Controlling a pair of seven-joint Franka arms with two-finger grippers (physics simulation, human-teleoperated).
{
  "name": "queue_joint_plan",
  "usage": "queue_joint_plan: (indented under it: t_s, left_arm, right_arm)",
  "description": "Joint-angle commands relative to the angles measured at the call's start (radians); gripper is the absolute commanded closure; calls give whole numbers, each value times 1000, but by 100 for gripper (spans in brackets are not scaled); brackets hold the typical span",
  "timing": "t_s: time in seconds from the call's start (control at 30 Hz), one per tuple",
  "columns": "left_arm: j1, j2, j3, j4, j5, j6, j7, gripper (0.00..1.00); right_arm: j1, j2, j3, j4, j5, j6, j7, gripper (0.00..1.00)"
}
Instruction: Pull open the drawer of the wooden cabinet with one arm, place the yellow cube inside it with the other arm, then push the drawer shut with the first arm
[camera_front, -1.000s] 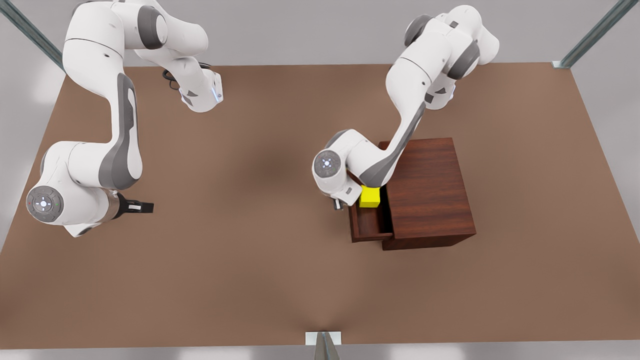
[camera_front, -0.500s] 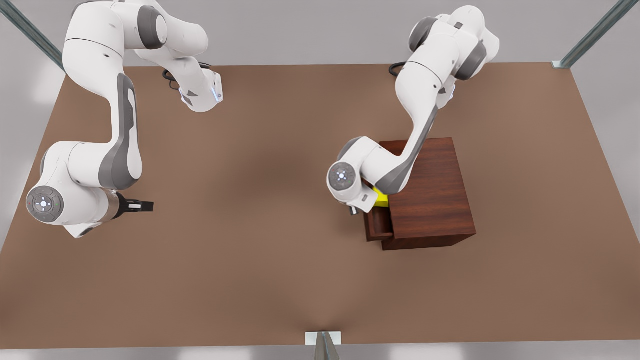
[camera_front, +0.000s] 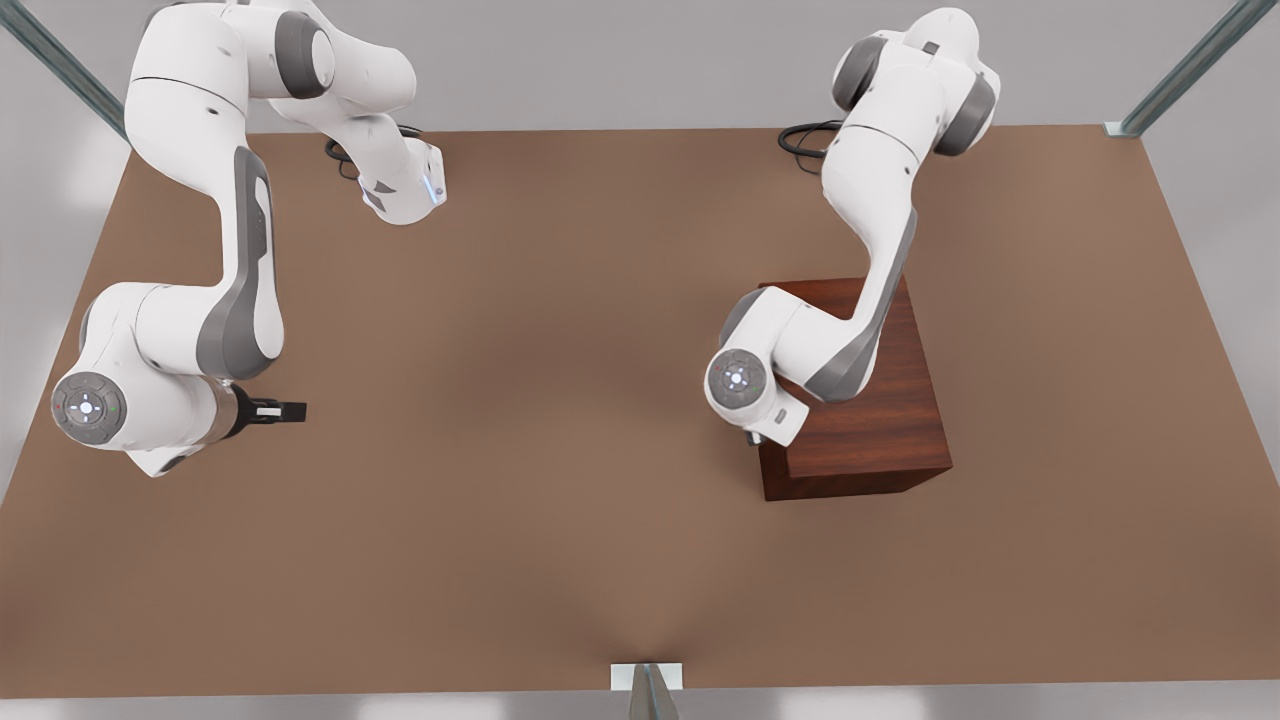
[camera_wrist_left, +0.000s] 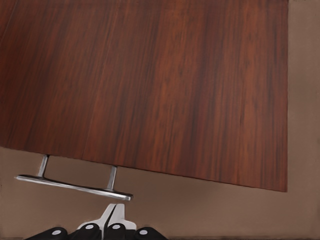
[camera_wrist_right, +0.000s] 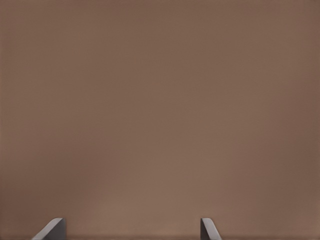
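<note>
The wooden cabinet stands on the table at the front view's right, its grained top seen from above in the left wrist view. The drawer sits flush inside it, with only its silver bar handle sticking out. The yellow cube is hidden. My left gripper is at the cabinet's front, shut, its fingertips together and touching the handle bar without grasping it. My right gripper waits far off at the front view's left, open over bare table, nothing between its fingers.
The brown table stretches wide between the two arms. Metal frame posts stand at the back corners, and a small bracket sits at the middle of the front edge.
The left arm has slid toward the cabinet, pushing the drawer from open to flush. The yellow cube, visible in the drawer before, has gone out of sight. The right arm has not moved.
</note>
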Motion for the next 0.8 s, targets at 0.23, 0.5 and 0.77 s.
queue_joint_plan:
  t_s: [0.23,0.5,0.77]
  left_arm:
    - [312,-402,50,-98,-174,-270,2286,0]
    - [378,-417,71,-172,-147,-77,2398,0]
    - [344,-404,64,-158,-117,-13,2306,0]
  right_arm:
    - [0,-1,0,0,1,0,-15,0]
    - [0,-1,0,0,1,0,-17,0]
    - [0,-1,0,0,1,0,-15,0]
